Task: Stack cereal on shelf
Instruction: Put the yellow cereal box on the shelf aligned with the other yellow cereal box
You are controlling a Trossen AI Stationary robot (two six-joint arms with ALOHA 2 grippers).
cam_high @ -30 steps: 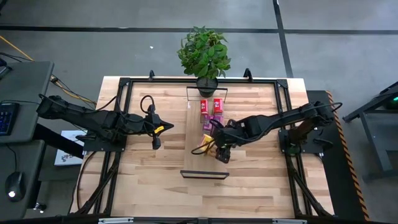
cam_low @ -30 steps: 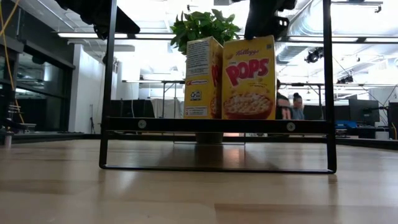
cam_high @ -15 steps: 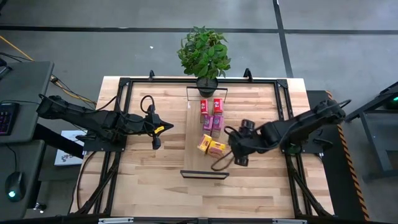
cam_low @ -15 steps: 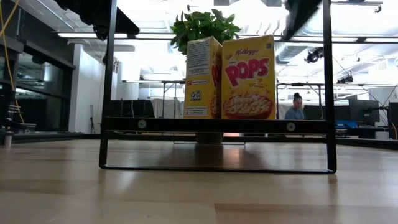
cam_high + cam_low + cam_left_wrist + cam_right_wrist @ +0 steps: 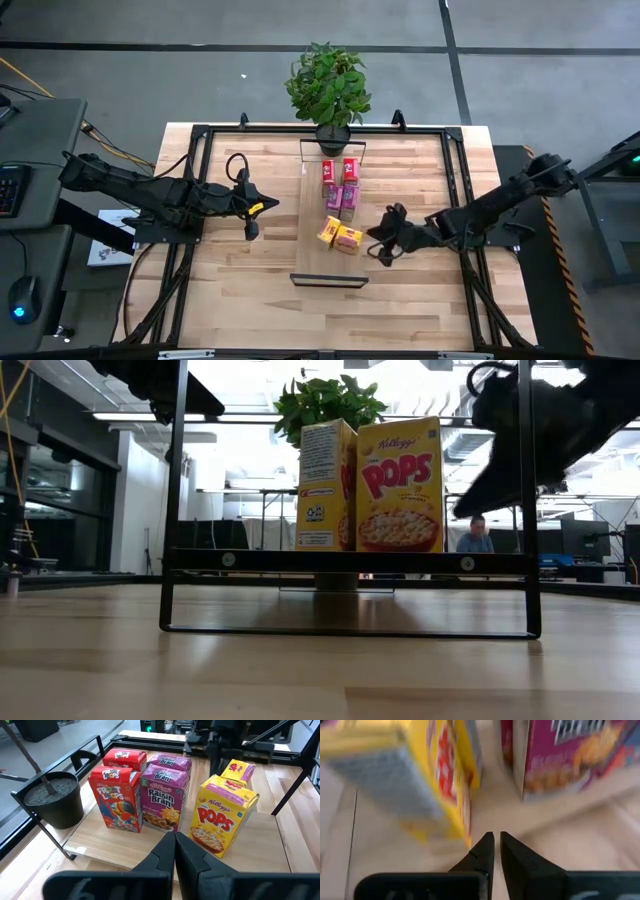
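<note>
Cereal boxes (image 5: 339, 198) stand in three pairs on the shelf (image 5: 312, 212): red farthest, beside the potted plant (image 5: 329, 90), then magenta, yellow nearest. Right gripper (image 5: 384, 249) hangs just right of them, clenched, empty. Left gripper (image 5: 251, 230) waits left, clenched.

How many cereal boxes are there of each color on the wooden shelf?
Red Froot Loops boxes: 2
Pink-purple Raisin Bran boxes: 2
Yellow Pops boxes: 2
Total: 6 boxes, all standing on the shelf
</note>
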